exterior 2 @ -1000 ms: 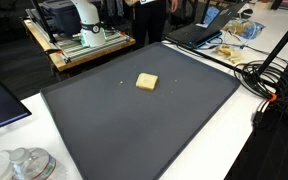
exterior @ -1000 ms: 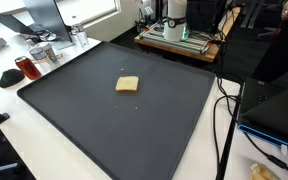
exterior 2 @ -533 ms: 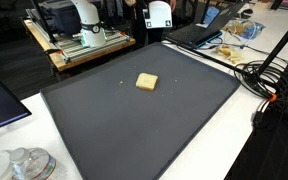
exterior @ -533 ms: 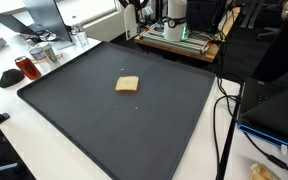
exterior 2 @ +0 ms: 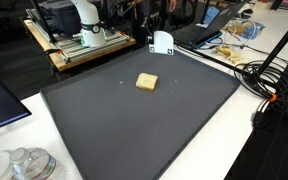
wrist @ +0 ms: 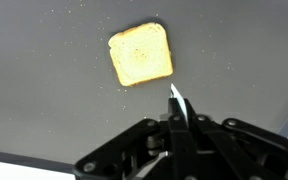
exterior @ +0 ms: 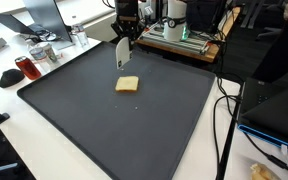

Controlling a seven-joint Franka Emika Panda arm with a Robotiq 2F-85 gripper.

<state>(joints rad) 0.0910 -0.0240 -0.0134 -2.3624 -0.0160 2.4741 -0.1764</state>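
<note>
The claw (exterior: 122,60) hangs over the far side of the black mat (exterior: 74,110), fingers closed on a flat white blade. A thin pale sliver shows at the tips in the wrist view, the edge of the blade it holds. The bread slice (exterior: 127,84) lies flat near the mat's middle, on the near side of the claw and apart from it. If it came down like that, I'd expect the blade to cut into the soft slice rather than grip it.
</note>
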